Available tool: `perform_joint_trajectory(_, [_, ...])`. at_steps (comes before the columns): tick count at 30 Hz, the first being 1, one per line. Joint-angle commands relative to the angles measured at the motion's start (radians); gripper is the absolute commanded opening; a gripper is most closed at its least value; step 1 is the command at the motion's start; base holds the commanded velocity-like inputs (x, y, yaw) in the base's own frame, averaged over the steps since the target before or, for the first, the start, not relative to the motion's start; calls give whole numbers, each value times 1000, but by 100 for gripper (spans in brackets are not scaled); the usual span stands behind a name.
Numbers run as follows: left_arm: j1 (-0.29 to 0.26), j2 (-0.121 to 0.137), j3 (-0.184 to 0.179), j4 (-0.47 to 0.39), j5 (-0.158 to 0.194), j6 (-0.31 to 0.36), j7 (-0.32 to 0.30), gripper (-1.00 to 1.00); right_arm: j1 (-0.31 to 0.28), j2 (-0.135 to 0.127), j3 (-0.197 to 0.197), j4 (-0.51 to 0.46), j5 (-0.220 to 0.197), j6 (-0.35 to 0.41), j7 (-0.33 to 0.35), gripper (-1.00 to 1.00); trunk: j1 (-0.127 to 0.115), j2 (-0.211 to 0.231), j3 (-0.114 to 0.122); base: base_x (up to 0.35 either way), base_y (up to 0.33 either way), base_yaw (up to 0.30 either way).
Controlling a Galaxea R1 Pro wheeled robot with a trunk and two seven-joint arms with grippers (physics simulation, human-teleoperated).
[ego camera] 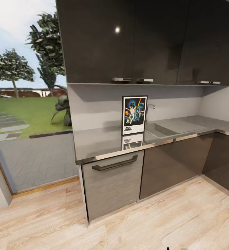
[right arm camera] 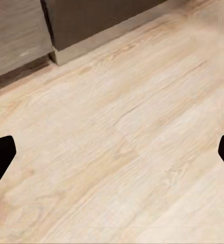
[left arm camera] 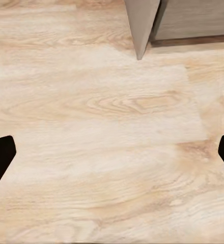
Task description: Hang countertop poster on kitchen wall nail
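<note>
Head view shows you the poster (ego camera: 134, 115) upright on the kitchen countertop (ego camera: 100, 140) beside the sink (ego camera: 170, 128), unpicked, both grippers (left arm camera: 112, 157) (right arm camera: 112, 160) spread wide over floor, pickup and hanging outstanding

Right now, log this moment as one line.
phase: approach | poster: upright on countertop, by sink | left gripper: open, over floor | right gripper: open, over floor

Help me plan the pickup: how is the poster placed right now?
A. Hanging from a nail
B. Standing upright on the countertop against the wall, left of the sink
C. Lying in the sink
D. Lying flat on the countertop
B: the poster stands upright on the countertop, its back to the wall, with the sink on its right.
</note>
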Motion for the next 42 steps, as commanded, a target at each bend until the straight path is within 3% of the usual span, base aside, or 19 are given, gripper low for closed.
perform_joint_trajectory(1, [0,-1,10,-1,11,-1,-1,100,0,7,51,-53,0,-1,-36,100,0,-1,-1,0,0,0])
perform_joint_trajectory(2, [0,0,14,0,12,-1,-1,100,0,10,78,-77,0,0,-53,100,0,-1,-1,0,0,0])
perform_joint_trajectory(3, [0,0,24,1,14,-1,0,100,0,13,131,-122,-1,3,-85,100,0,-1,-1,0,0,0])
perform_joint_trajectory(7, [0,0,61,4,17,-1,1,100,0,19,247,-268,-2,40,-165,100,0,-1,-1,0,0,0])
perform_joint_trajectory(11, [0,7,85,7,18,0,1,100,0,29,289,-397,-3,139,-191,100,0,-1,-1,0,0,0])
perform_joint_trajectory(12, [0,11,95,8,18,1,1,100,0,41,316,-518,-3,247,-200,100,0,-1,-1,0,0,0])
perform_joint_trajectory(19, [0,18,122,9,19,2,2,100,-35,75,383,-745,-2,442,-210,100,0,-1,-1,0,0,0])
perform_joint_trajectory(20, [0,20,129,8,19,2,2,100,-62,87,402,-770,-2,479,-219,100,0,-1,-1,0,0,0])
perform_joint_trajectory(21, [0,22,135,8,20,2,2,100,-124,101,432,-791,-2,545,-257,100,0,-1,-1,0,0,0])
perform_joint_trajectory(26, [0,24,140,8,20,2,2,100,-312,119,538,-807,-12,689,-356,100,0,-1,-1,0,0,0])
perform_joint_trajectory(27, [0,24,140,8,20,2,2,100,-392,127,561,-809,-15,735,-375,100,0,-1,-1,0,0,0])
perform_joint_trajectory(31, [0,24,141,8,20,2,2,100,-506,146,577,-806,-37,808,-389,100,0,-1,-1,0,0,0])
perform_joint_trajectory(35, [0,24,141,7,20,2,1,100,-624,157,583,-794,-92,852,-407,100,0,-1,-1,0,0,0])
perform_joint_trajectory(37, [0,24,141,7,20,2,1,100,-648,158,584,-790,-115,858,-429,100,0,-1,-1,0,0,0])
perform_joint_trajectory(38, [0,24,141,6,20,2,1,100,-673,160,584,-785,-160,862,-491,100,0,-1,-1,0,0,0])
perform_joint_trajectory(42, [0,24,141,5,20,2,1,100,-685,160,585,-782,-214,864,-537,100,0,-1,-1,0,0,0])
